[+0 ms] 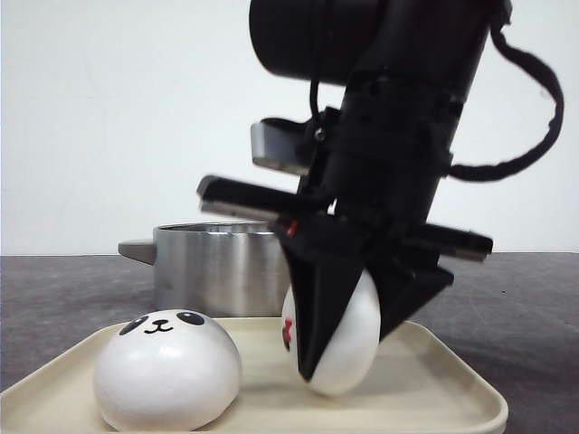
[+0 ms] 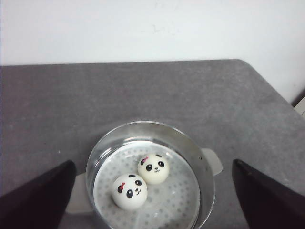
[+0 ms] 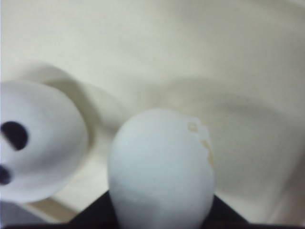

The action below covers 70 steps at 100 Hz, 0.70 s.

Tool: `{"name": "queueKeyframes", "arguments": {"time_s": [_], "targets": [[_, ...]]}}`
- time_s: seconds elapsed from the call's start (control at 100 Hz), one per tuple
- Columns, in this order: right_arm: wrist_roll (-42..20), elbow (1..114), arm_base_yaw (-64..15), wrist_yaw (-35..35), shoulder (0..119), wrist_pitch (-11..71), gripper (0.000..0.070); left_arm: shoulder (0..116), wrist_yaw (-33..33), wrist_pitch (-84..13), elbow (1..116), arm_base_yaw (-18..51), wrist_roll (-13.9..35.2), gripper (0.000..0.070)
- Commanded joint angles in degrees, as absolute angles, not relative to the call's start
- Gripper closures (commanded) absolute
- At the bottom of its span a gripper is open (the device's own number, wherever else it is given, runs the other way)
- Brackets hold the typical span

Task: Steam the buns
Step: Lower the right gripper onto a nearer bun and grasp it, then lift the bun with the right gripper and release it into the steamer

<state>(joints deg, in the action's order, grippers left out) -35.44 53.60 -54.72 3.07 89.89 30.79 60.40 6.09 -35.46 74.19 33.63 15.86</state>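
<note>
My right gripper [image 1: 348,348] is shut on a white panda bun [image 1: 348,339], squeezing it narrow just above the cream tray [image 1: 434,384]; the bun also fills the right wrist view [image 3: 159,167]. A second panda bun [image 1: 167,366] sits on the tray to its left, and shows in the right wrist view [image 3: 38,143]. Two more panda buns [image 2: 129,191] [image 2: 153,168] lie inside the steel steamer pot [image 2: 200,162], on its perforated plate. My left gripper [image 2: 152,210] hangs open high above the pot, empty.
The steamer pot [image 1: 217,267] stands on the grey table [image 1: 63,289] just behind the tray, with a handle on each side. A white wall is behind. The table's far right edge [image 2: 276,95] shows in the left wrist view.
</note>
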Motion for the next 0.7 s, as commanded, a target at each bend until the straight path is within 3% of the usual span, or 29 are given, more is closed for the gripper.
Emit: {"name": "queueKeyframes", "arguments": {"time_s": [0.0, 0.17, 0.33, 0.5, 0.69], "targets": [[-35.4, 57.6, -55.4, 2.7, 86.0, 29.1, 0.0688, 61.0, 6.2, -35.2, 75.3, 34.0, 15.6, 0.0073], [-29.3, 66.1, -54.9, -3.7, 80.3, 24.9, 0.0692, 61.1, 6.2, -34.5, 75.3, 34.0, 15.6, 0.0074], [-22.1, 72.0, -50.0, -6.1, 83.1, 22.7, 0.0692, 62.1, 6.2, -33.6, 75.3, 34.1, 15.8, 0.0073], [-21.6, 72.4, -43.3, -5.0, 90.3, 22.4, 0.0692, 62.9, 6.2, -33.8, 75.3, 34.1, 15.9, 0.0073], [-21.6, 72.4, -38.3, 3.2, 99.0, 20.6, 0.0692, 63.2, 6.1, -35.7, 75.3, 34.2, 15.9, 0.0074]]}}
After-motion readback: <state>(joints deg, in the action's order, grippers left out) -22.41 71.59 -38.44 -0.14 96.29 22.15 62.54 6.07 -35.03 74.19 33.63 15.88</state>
